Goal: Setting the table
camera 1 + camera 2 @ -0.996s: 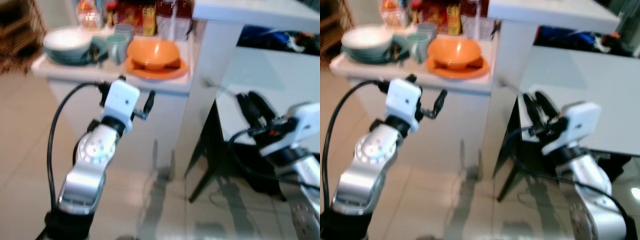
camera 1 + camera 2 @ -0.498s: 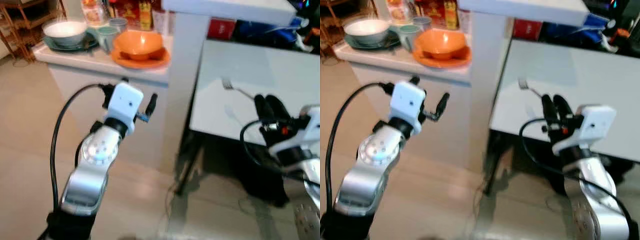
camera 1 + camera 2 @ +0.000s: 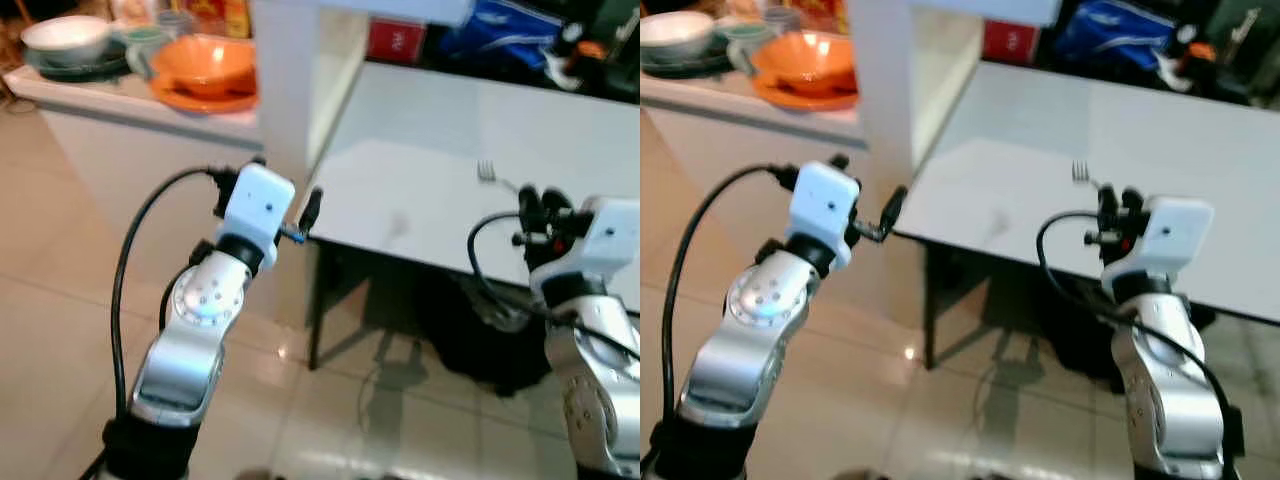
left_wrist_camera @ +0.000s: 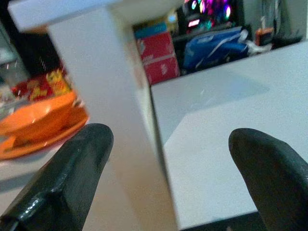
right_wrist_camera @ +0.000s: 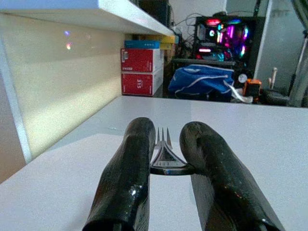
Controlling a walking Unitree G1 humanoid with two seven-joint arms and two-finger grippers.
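My right gripper [image 3: 540, 205] is shut on a silver fork [image 5: 163, 147], whose tines [image 3: 488, 172] stick out ahead of the fingers. It hovers well above the near edge of the white table [image 3: 420, 140]. My left gripper [image 3: 285, 188] is open and holds nothing; it is raised by the table's left corner, in front of a white pillar [image 3: 285, 90]. In the left wrist view its two fingers [image 4: 62, 183] stand wide apart, framing the pillar and the table top. An orange bowl on an orange plate [image 3: 205, 68] sits on the counter at the far left.
The white counter [image 3: 110, 115] also carries a white bowl on a green plate [image 3: 62, 42] and a mug [image 3: 145, 45]. Red boxes [image 3: 395, 40] and a blue bag [image 3: 500, 40] lie beyond the table. Dark table legs and tiled floor [image 3: 330, 400] are below.
The whole view has swung right: the counter with dishes slid to the far left and the table now fills the middle. My right gripper keeps hold of the fork.
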